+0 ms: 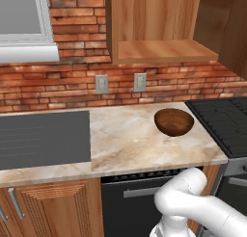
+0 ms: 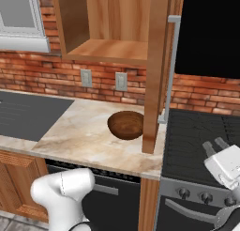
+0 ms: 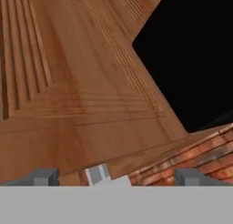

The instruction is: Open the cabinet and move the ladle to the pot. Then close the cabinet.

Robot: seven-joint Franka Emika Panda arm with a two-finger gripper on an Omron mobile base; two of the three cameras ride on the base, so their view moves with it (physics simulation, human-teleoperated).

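Jaws [image 2: 213, 143] of the white arm stand at full spread low over the black gas stove [image 2: 201, 131], holding nothing, both dark fingertips [image 2: 207, 146] clear of any surface; in the hand view the camera looks straight at the raised-panel face of the medium-brown wooden door [image 3: 68, 82], close in front; the door [image 2: 154, 70] is swung out toward the robot, seen nearly edge-on in the right base view, above the seam between the marble desk [image 2: 79, 131] and the stove; key relation: the long silver bar handle [image 2: 174, 61] runs vertical along the door's stove side and lies up and left of the jaws, a little farther off; judgement: a grasp on it needs the jaws raised and set across that upright axis; the round dark-brown wooden bowl [image 2: 125, 124] sits on the desk just beside the door's lower edge; behind, the wall-hung cabinet [image 1: 164, 50] is open, its lowest shelf bare wood; upper shelves are cut off by the frame; where the ladle and the pot lie I cannot tell; bottom of the handle is in plain view in front of the door
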